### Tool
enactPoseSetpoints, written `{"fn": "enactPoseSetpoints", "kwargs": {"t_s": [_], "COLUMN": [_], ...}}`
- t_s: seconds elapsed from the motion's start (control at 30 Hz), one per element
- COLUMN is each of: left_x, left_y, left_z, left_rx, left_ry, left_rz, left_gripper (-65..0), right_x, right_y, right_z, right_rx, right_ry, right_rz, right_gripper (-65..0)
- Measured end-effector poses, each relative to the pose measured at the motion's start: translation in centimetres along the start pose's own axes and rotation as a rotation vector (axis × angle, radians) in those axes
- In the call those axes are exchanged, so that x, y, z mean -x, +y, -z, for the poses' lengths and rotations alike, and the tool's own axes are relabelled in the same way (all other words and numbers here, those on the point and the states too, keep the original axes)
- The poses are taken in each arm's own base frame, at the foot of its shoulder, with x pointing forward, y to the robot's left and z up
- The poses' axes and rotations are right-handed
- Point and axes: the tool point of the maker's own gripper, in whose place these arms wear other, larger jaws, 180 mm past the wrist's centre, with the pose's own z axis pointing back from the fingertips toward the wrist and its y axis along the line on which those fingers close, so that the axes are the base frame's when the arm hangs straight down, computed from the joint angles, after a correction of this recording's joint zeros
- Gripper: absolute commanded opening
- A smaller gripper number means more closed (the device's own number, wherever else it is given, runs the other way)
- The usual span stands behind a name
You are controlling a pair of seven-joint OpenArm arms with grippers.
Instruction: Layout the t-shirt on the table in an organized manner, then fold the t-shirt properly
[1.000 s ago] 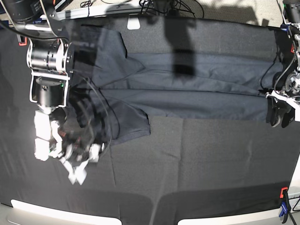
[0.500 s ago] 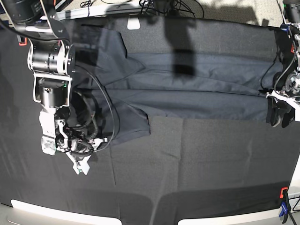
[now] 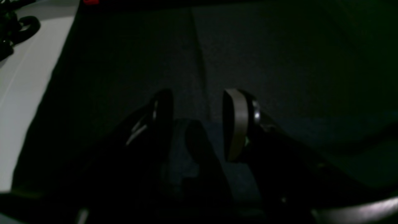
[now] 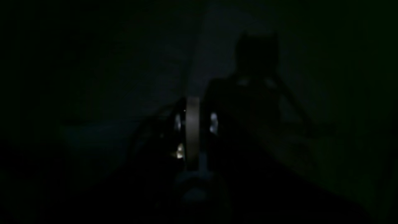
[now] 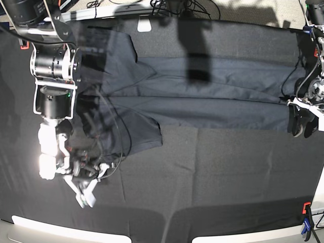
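Observation:
The dark navy t-shirt (image 5: 202,96) lies spread lengthwise across the black-clothed table (image 5: 228,177), with one sleeve (image 5: 139,134) pointing toward the front. My left gripper (image 5: 299,126) sits at the shirt's right edge. In the left wrist view it (image 3: 197,105) is open, with bluish shirt cloth (image 3: 208,146) lying between and under the jaws. My right gripper (image 5: 85,195) hangs over bare table cloth in front of and to the left of the sleeve. In the very dark right wrist view it (image 4: 193,124) looks shut, and I see nothing in it.
An orange-and-blue clamp (image 5: 306,220) grips the front right corner and a red one (image 5: 23,43) the far left edge. Cables (image 5: 177,6) lie behind the table. A pale rim (image 5: 66,230) runs along the front. A black cable (image 5: 119,136) loops from the right arm over the sleeve.
My right gripper has turned at the wrist and moved slightly toward the table's front edge. The left arm and the shirt have not moved.

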Motion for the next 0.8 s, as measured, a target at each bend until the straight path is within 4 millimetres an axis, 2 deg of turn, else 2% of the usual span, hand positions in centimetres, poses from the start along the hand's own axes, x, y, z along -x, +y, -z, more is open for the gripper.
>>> {"fn": "enactPoseSetpoints", "kwargs": {"t_s": [0.13, 0.2, 0.3, 0.43, 0.6, 0.7, 0.8], "left_x": [0.0, 0.0, 0.1, 0.6, -0.7, -2.4, -3.0], "left_y": [0.0, 0.0, 0.0, -0.3, -2.1, -3.7, -5.4], "left_z": [0.0, 0.0, 0.0, -0.4, -1.8, -2.7, -3.9], "left_rx": [0.000, 0.000, 0.000, 0.007, 0.049, 0.083, 0.116], "left_ry": [-0.001, -0.001, 0.004, 0.033, 0.010, -0.018, 0.004], "left_rz": [0.000, -0.001, -0.001, 0.010, 0.071, 0.148, 0.197], "left_gripper": [-40.7, -40.7, -41.0, -44.9, -44.8, -44.8, -44.8], "right_x": [-0.9, -1.0, 0.1, 0.3, 0.0, 0.7, 1.6], "right_y": [2.2, 2.5, 2.4, 3.0, 4.5, 5.4, 6.9], "right_z": [-1.0, -1.3, -1.2, -1.3, -2.3, -3.9, -6.0], "right_rx": [-0.097, -0.102, -0.101, -0.138, -0.183, -0.154, -0.127], "right_ry": [-0.016, -0.029, 0.006, 0.014, -0.029, -0.071, -0.115], "right_rz": [-0.012, -0.015, -0.014, 0.010, -0.010, -0.077, -0.156], "right_gripper": [-62.6, -62.5, -62.5, -62.5, -65.0, -65.0, -65.0]}}
